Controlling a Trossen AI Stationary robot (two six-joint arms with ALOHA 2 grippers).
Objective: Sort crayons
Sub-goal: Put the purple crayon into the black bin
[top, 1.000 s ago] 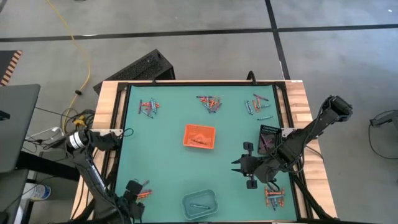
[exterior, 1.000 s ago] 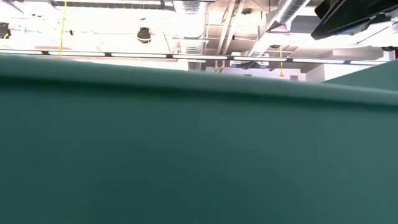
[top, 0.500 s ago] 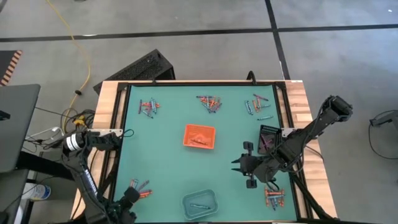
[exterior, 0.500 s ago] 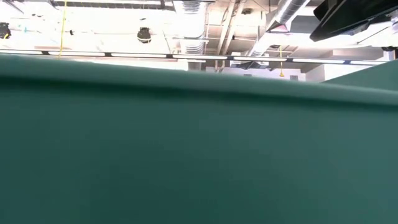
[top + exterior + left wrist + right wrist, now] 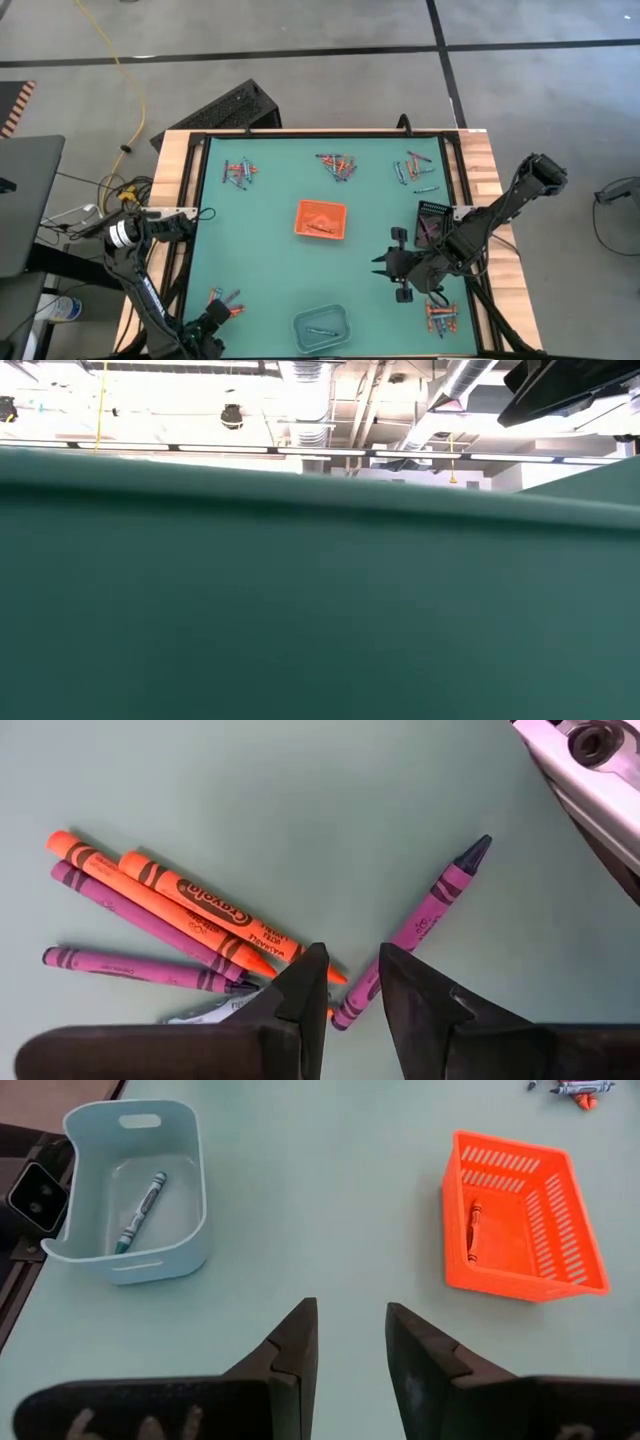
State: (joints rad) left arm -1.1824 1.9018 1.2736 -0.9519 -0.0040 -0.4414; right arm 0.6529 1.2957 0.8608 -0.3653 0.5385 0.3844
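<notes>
Your left gripper (image 5: 348,982) hovers with fingers slightly apart over crayons (image 5: 190,915) at the frame's lower left. Your right gripper (image 5: 347,1342) waits empty, parted, at lower right.

A green-topped table (image 5: 270,260) with pale wooden edges carries scattered clusters of small wax crayons (image 5: 238,172), an orange slotted plastic basket (image 5: 321,220) at its centre, a pale blue tub (image 5: 320,328) and a black tray (image 5: 432,222).
</notes>
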